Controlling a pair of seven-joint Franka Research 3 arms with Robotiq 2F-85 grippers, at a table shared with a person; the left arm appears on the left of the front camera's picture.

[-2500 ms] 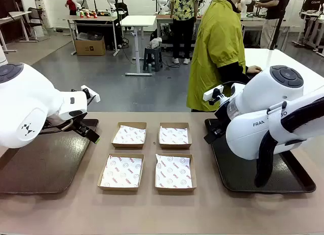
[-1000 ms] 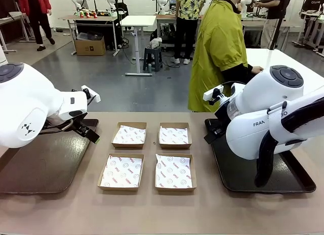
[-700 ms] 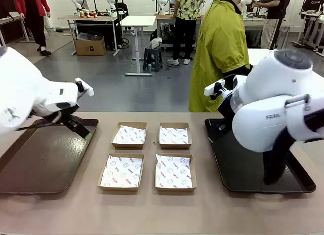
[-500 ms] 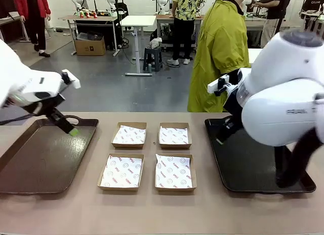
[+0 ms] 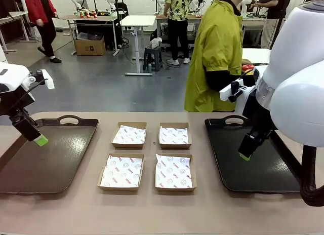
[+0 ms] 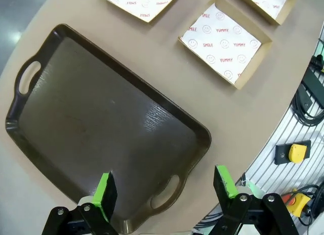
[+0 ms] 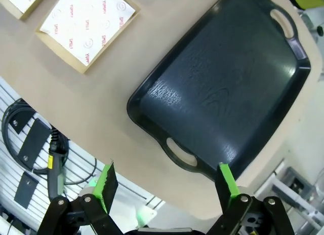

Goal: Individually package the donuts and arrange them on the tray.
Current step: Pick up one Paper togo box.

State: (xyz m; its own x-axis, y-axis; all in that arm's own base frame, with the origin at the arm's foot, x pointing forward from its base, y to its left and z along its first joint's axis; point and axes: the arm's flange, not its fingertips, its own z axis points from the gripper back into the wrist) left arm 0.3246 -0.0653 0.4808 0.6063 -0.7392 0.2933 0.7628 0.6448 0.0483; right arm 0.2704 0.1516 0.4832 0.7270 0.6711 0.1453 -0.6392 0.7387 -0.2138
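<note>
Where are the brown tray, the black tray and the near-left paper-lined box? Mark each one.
brown tray (image 5: 50, 164): front view, bare floor of the tray.
black tray (image 5: 238, 177): front view, bare floor towards its near edge.
near-left paper-lined box (image 5: 120, 188): front view, near cardboard wall.

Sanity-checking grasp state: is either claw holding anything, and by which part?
Nothing held. Left claw hangs open over the brown tray, right claw open over the black tray.

Glossy white rounded arms (image 5: 298, 93) carry a black left claw (image 6: 164, 189) and right claw (image 7: 164, 187) with green pads (image 6: 105, 194).
</note>
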